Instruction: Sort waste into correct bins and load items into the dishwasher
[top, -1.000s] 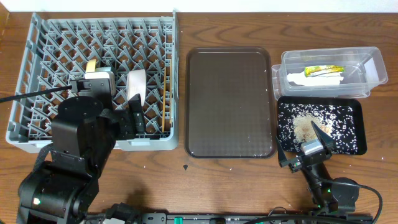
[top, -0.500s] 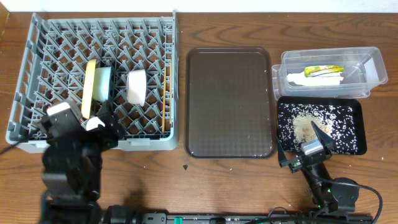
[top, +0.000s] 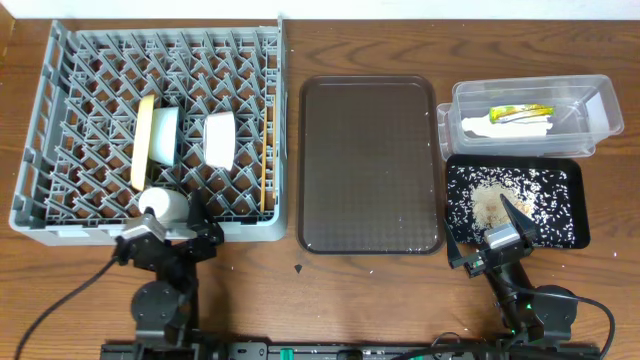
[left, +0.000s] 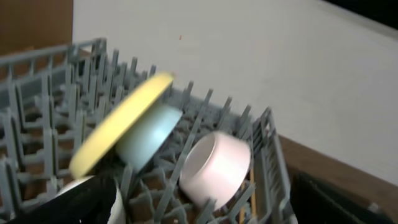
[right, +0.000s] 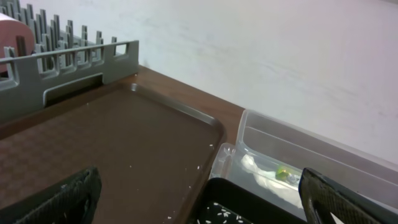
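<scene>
Overhead view: I see the grey dish rack (top: 90, 60) filling the left of the wooden tabletop (top: 370, 40). Standing on edge among its pegs are the yellow plate (top: 143, 140), the light blue bowl (top: 166, 135) touching it, and the white bowl (top: 220, 140). The chopsticks (top: 266, 150) lie along the rack's right side. The white cup (top: 165, 206) sits at the rack's near edge, just ahead of my left tool (top: 168, 232). A brown tray (top: 370, 165) lies in the middle. At right, the clear tub (top: 600, 110) holds the snack wrapper (top: 520, 113) and the tissue (top: 505, 128). The black tray (top: 580, 235) just in front of it holds the crumbs (top: 500, 200). My right tool (top: 487, 232) hangs over that tray's near edge.

Left wrist view: blurred. The tool is spread wide and grips nothing. The cup shows white at lower left, beside one finger (left: 56, 210).

Right wrist view: the fingers (right: 56, 199) are spread wide, with nothing between them. The brown tray and the tub lie ahead.
</scene>
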